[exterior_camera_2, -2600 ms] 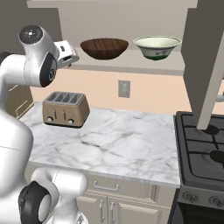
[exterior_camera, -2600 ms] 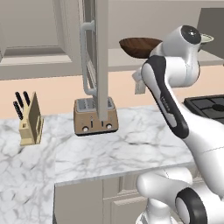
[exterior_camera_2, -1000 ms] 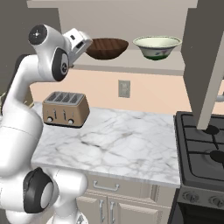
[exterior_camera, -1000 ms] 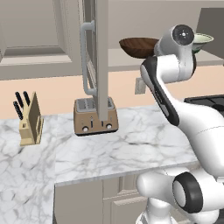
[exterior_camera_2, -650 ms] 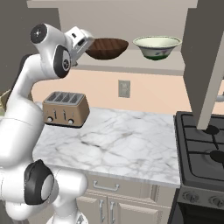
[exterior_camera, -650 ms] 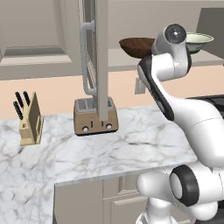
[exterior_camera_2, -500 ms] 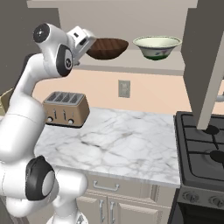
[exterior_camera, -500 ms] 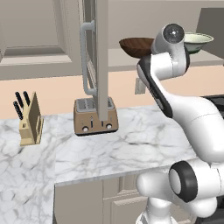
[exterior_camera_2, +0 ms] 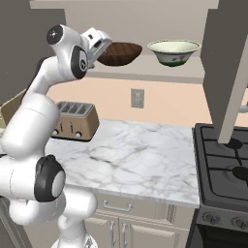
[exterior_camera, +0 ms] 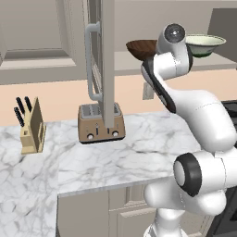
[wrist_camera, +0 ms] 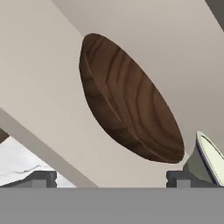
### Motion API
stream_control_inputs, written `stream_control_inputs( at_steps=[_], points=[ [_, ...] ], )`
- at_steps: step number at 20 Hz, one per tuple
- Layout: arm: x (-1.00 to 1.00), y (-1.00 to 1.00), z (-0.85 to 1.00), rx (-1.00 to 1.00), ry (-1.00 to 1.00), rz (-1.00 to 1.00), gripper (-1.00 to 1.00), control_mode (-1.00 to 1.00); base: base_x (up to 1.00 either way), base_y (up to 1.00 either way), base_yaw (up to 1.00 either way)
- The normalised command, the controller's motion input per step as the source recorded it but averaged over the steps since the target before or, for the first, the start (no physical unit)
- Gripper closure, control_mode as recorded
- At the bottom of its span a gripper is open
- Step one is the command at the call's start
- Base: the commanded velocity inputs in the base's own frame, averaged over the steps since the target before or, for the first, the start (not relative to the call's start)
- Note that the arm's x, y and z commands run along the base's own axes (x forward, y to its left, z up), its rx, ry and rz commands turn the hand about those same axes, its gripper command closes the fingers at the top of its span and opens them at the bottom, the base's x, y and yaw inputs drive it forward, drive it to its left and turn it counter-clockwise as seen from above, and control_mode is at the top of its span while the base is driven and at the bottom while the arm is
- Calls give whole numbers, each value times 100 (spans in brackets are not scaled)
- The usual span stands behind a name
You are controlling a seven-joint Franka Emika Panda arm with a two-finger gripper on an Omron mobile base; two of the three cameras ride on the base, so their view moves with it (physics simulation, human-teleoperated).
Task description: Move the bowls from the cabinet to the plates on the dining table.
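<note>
No brand, label or writing is showing on anything here.

In the left base view, the cabinet [exterior_camera: 107, 60] is standing open, its door edge-on with the long bar handle [exterior_camera: 91, 62] facing left. The brown bowl [exterior_camera: 141, 48] is sitting on the shelf, partly hidden behind the arm's upper joint, and the green-cream bowl [exterior_camera: 202, 45] is sitting to its right. A toaster [exterior_camera: 101, 122] and a knife block [exterior_camera: 31, 131] are resting on the marble desk [exterior_camera: 125, 159]. Compared with a second ago, the arm's head joint is sitting slightly further toward the shelf; the bowls are lying where they were.

In the right base view, the white hand is reaching up to the shelf [exterior_camera_2: 145, 72], just beside the left rim of the brown bowl [exterior_camera_2: 120, 53], and it is closer to that rim than a second ago. The green-cream bowl [exterior_camera_2: 173, 51] is standing apart to the right. A stove [exterior_camera_2: 224, 164] is adjoining the desk [exterior_camera_2: 140, 160].

In the hand view, the claw [wrist_camera: 113, 180] is standing wide open with nothing between its tips, and the brown bowl [wrist_camera: 131, 105] is lying straight ahead, the pale bowl's rim [wrist_camera: 210, 157] showing beside it.
</note>
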Motion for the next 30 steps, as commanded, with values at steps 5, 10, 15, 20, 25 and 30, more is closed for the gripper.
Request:
stream_control_inputs(
  at_steps=[5,10,15,20,25,30],
  points=[
    [52,-2,-1,0,0,0,-100,-100,0,0,0],
    [53,-3,-6,0,0,0,-100,-100,0,0,0],
    [39,0,-15,0,0,0,-100,-100,0,0,0],
    [33,-1,-21,0,0,0,-100,-100,0,0,0],
    [32,-4,-23,0,0,0,-100,-100,0,0,0],
    [9,-1,-53,0,0,0,-100,-100,0,0,0]
  ],
)
